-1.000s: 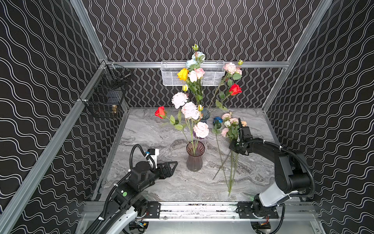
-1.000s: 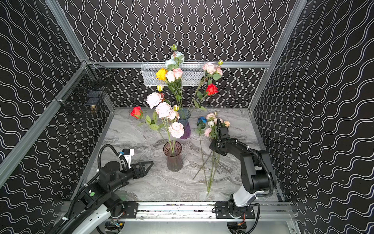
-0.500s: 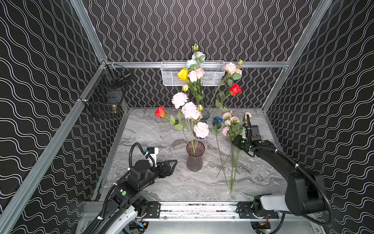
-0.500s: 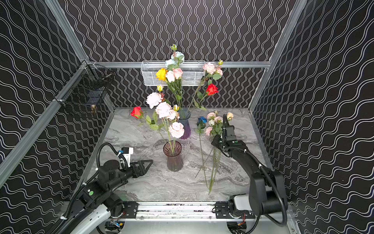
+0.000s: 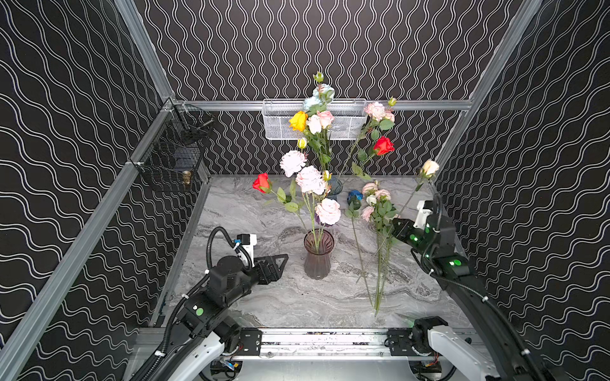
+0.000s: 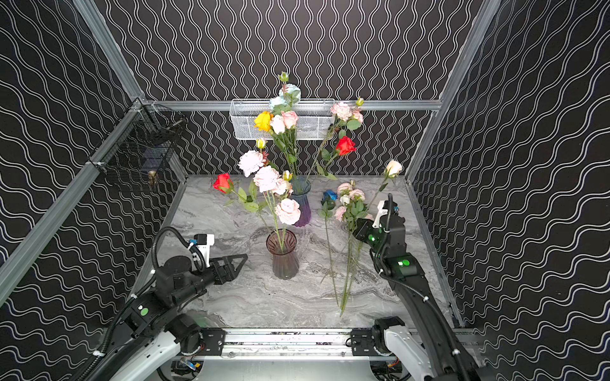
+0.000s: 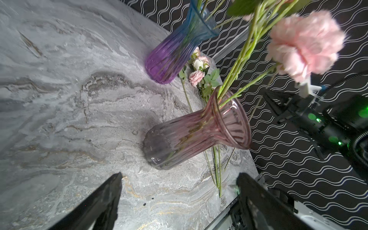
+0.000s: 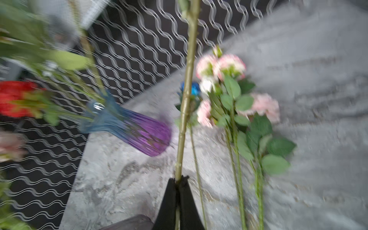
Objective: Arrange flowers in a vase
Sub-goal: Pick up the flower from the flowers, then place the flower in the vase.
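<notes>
Flowers [image 5: 310, 179] stand in two vases in both top views. Pink peonies and a red rose fill the pink vase [image 5: 318, 255] at the middle of the marble surface [image 5: 237, 211]. A taller mixed bunch rises from the blue-and-purple vase [image 6: 302, 204] behind it, near the back wall. Loose sprays [image 5: 379, 207], pink, white and one blue, lie flat to the right of the pink vase, with their stems pointing toward the front rail. The right hand [image 5: 394, 227] hovers over them, clamped on a pale-budded stem [image 5: 429, 167] that slants up toward the right wall. I cannot tell whether its lower end touches the surface. The left hand [image 5: 279, 262] is held well above the surface to the left of the pink vase, apart from it, spread wide and holding nothing.

From the left wrist, the two dark fingers [image 7: 107, 199] stand far apart with bare surface between them. The pink vase [image 7: 195, 135] is beyond them, untouched, with green stems rising from its mouth.

The right wrist view is blurred. The right hand [image 8: 179, 181] is pinched tight on the pale-budded stem [image 8: 187, 99], which runs straight away from its tips. The loose sprays [image 8: 239, 119] lie on the surface beside it.
</notes>
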